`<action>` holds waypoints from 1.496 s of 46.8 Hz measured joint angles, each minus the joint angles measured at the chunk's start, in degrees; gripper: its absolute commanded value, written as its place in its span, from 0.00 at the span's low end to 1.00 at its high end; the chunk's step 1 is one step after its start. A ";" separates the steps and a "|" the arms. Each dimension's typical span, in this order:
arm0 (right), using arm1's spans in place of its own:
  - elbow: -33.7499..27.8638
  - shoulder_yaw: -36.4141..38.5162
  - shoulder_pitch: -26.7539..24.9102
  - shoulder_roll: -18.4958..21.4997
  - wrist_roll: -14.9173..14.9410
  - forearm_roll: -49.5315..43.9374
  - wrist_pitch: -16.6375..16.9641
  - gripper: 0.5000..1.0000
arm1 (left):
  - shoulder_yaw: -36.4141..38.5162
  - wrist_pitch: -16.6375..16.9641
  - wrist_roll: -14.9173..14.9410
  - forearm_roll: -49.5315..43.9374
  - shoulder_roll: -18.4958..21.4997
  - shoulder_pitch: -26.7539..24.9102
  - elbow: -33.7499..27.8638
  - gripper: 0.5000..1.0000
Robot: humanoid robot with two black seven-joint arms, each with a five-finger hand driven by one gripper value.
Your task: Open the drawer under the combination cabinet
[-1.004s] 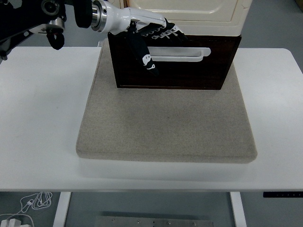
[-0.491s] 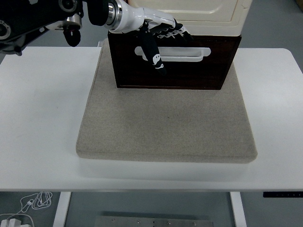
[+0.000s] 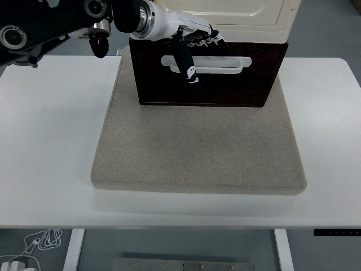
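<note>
Evenly bright, diffuse overhead light, no hard glare. Soft, faint shadow under the near edge of the grey mat (image 3: 197,147) on the white desk (image 3: 45,141). Dark drawer front (image 3: 208,87) with a long white handle at upper centre. Sharp throughout, no visible blur.

The cabinet (image 3: 237,14) is cut off at the top edge; the left hand (image 3: 189,42) hides part of the handle (image 3: 220,65).

Left hand (image 3: 189,42) crowded the white handle (image 3: 217,64) of the dark wooden drawer front (image 3: 208,73). Below it, grey stone-like slab (image 3: 197,147) lay bare; cream cabinet body (image 3: 248,14) blocked above.
</note>
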 measured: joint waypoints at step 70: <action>0.00 0.00 -0.01 0.00 0.01 0.00 0.00 0.86 | 2.84 1.86 0.78 0.13 -2.42 1.73 4.35 0.97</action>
